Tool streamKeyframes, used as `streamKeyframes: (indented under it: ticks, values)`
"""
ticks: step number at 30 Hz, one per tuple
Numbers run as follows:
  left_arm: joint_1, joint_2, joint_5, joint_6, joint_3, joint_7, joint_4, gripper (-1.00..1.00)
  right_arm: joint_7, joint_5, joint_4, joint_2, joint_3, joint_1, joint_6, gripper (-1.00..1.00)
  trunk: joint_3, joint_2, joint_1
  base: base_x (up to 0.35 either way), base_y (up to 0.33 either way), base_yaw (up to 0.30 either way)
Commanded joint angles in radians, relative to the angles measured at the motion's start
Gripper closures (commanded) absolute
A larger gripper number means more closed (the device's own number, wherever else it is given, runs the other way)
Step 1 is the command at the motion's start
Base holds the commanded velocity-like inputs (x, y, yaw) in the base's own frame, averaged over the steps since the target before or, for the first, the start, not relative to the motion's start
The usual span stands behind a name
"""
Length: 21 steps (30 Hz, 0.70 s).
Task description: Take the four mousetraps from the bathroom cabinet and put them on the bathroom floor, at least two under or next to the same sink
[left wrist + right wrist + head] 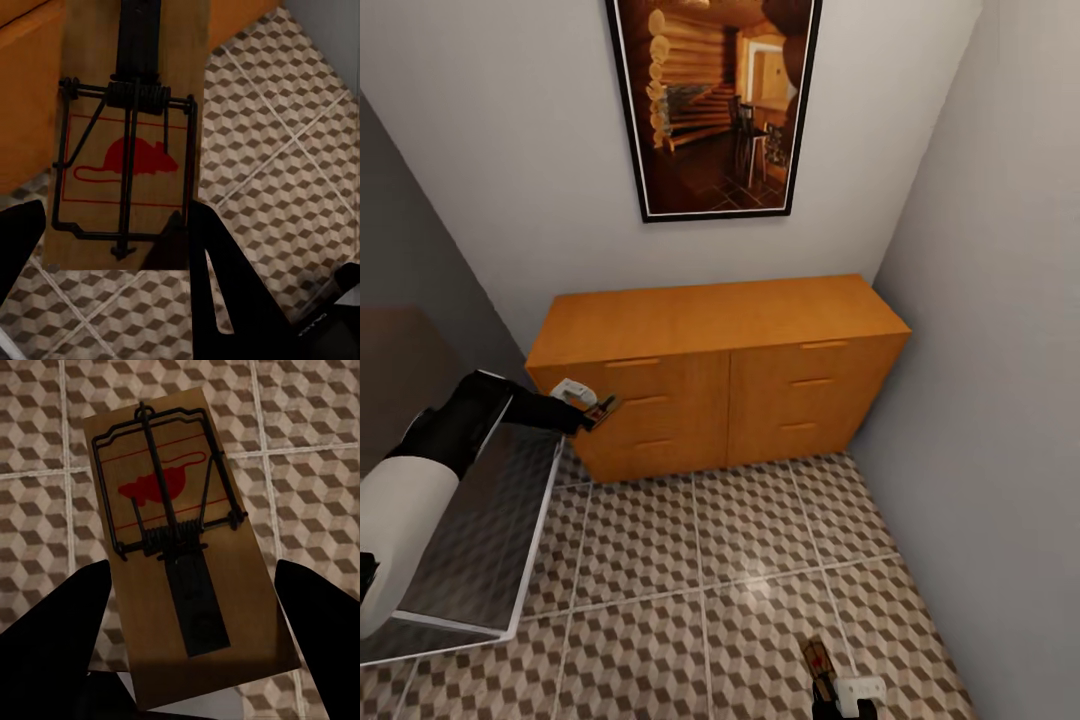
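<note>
One mousetrap (124, 142) sits between the dark fingers (225, 292) of the left gripper (592, 410), which grasps it; the left wrist view shows its tan board, its black wire and a red mouse drawing, which the head view shows too small to read. In the head view this trap is up in the air, right in front of the cabinet (710, 370), by the left column of drawers. A second mousetrap (184, 547) lies between the fingers of the right gripper (830, 685), which grips it at the near end; the right wrist view shows the patterned bathroom floor (315, 427) behind it; the head view shows this trap (817, 658) low down, well away from the cabinet. All the drawers of the cabinet look shut; a framed picture (710, 105) hangs on the wall above the cabinet; a grey slab (480, 540) sits left of the cabinet.
</note>
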<state>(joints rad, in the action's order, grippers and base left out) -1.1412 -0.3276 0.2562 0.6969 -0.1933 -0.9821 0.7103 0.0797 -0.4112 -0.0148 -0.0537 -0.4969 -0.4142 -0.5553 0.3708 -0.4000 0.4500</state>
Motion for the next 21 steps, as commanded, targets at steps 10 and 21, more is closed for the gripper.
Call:
streamKeyframes:
  ticks: [10,21]
  values:
    - [0.005,0.070,-0.003,-0.402,0.001,0.119,-0.497,1.00,0.000,0.000,0.000,0.000,0.000,0.000,0.000,1.00,0.000,0.000,0.000,-0.019,0.000,0.000]
    - [0.204,0.135,-0.009,-0.807,0.003,0.470,-0.787,1.00,0.001,0.000,-0.001,0.004,0.000,0.000,-0.001,1.00,0.000,0.000,0.000,0.000,0.000,0.000]
